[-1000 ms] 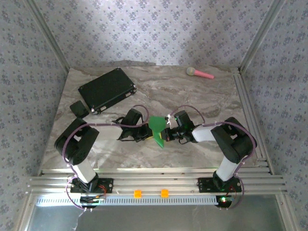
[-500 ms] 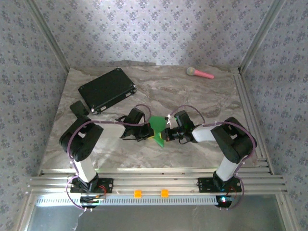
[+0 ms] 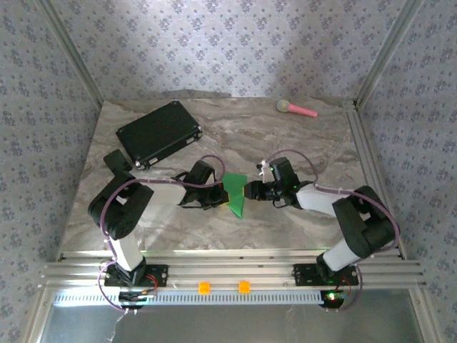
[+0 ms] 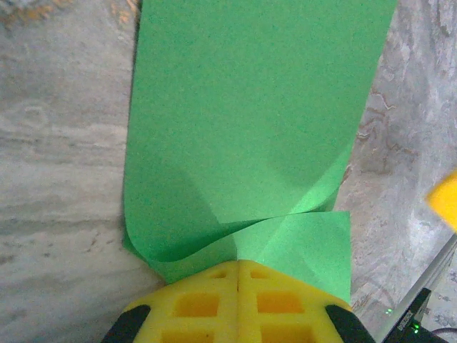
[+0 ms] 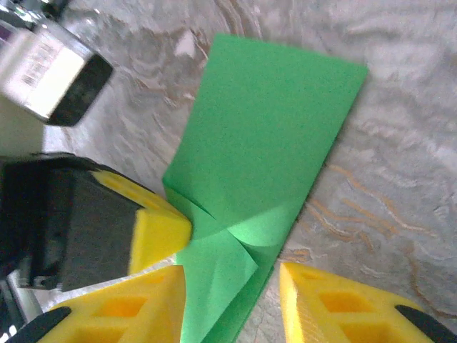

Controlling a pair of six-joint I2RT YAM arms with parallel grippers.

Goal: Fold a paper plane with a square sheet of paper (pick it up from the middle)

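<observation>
The partly folded sheet of thin bright green paper (image 3: 234, 193) sits mid-frame on the marbled counter (image 3: 300, 146), its left edge clenched in the left hand (image 3: 218, 194). The right hand (image 3: 250, 191) is released, its fingers either side of the paper's right end. A black rectangular case (image 3: 158, 132) lies upper left and a pink-handled toy (image 3: 296, 108) upper right, both well apart.

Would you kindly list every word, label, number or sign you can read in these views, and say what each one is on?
Nothing here can be read as text.
White label on the hardware at the upper left of the right wrist view: dark printed lines, too blurred to read.
Green sheet of paper: plain, no print.
Black case: no legible marking.
</observation>
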